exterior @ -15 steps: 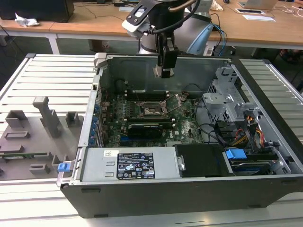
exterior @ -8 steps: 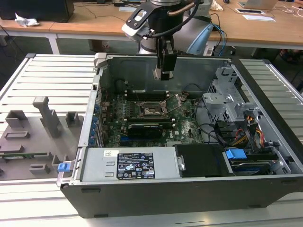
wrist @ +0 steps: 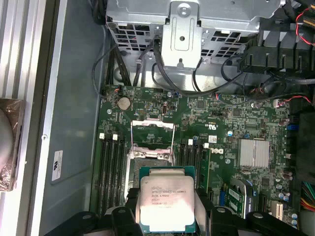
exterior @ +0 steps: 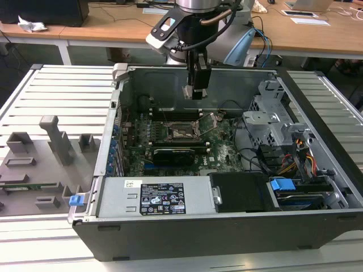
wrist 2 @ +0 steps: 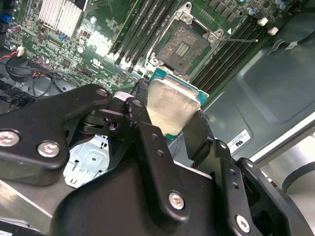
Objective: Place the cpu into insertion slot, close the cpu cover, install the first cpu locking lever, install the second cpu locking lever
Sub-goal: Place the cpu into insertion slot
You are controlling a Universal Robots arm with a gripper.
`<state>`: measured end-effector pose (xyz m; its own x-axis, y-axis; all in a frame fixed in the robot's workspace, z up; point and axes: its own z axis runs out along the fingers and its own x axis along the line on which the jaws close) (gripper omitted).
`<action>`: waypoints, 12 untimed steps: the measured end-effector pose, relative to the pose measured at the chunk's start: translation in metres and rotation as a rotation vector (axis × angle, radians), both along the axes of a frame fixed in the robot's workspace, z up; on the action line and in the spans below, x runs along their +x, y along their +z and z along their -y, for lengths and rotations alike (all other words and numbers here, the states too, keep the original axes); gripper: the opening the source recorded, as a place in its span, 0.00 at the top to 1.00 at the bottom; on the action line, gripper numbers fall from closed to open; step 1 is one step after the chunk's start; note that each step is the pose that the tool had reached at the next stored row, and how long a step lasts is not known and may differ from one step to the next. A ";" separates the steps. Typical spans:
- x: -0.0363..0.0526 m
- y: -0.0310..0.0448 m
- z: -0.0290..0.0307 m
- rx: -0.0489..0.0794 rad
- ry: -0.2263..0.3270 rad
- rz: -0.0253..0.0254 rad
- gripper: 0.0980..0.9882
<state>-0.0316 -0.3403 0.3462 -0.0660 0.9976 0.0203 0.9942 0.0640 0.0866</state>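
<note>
My gripper hangs inside the open computer case, above the motherboard, shut on the cpu. In both wrist views the cpu is a silver-topped square with a green edge, clamped between two black fingers. The insertion slot lies open below and a little ahead of the chip, its contact field bare. The cpu cover stands swung up at the slot's far side. A thin wire lever sticks out beside the socket.
Long memory slots flank the socket. A black card lies across the board, with a power supply at the front and a metal drive cage with cables on the exterior view's right. A grey fixture tray sits outside the case.
</note>
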 end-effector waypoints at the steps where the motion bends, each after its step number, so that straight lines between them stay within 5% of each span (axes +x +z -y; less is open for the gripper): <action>1: 0.0000 -0.0005 0.0000 0.000 0.000 -0.0002 0.52; 12: 0.0000 -0.0068 0.0000 0.000 0.000 -0.0015 0.52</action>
